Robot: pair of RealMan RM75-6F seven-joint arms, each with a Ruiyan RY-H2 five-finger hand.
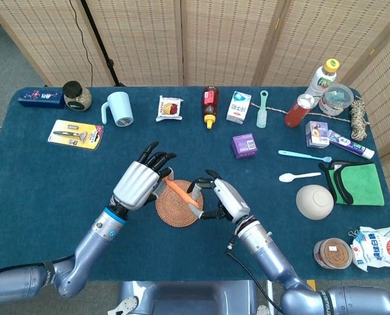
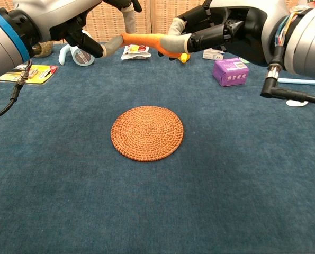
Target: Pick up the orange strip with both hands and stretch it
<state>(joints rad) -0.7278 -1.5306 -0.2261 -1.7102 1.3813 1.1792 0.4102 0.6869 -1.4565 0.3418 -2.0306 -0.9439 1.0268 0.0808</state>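
table (image 1: 24, 170): blue cloth, wicker screens (image 1: 136, 39) behind | left hand (image 1: 141, 184) and right hand (image 1: 214, 197) each pinch orange strip (image 2: 146, 39) above woven mat (image 2: 146, 133)

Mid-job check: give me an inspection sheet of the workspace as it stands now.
Surface: blue cloth table, woven round mat at centre.
Job's things: orange strip held off the table above the mat, between both hands.
Clutter: mug, purple box, bottles, spoon, green cloth along the far and right edges.
Hands: left hand pinches one end of the strip, right hand the other.
Cables: black cable at the right wrist; another by the left forearm.
Surroundings: woven folding screens behind.
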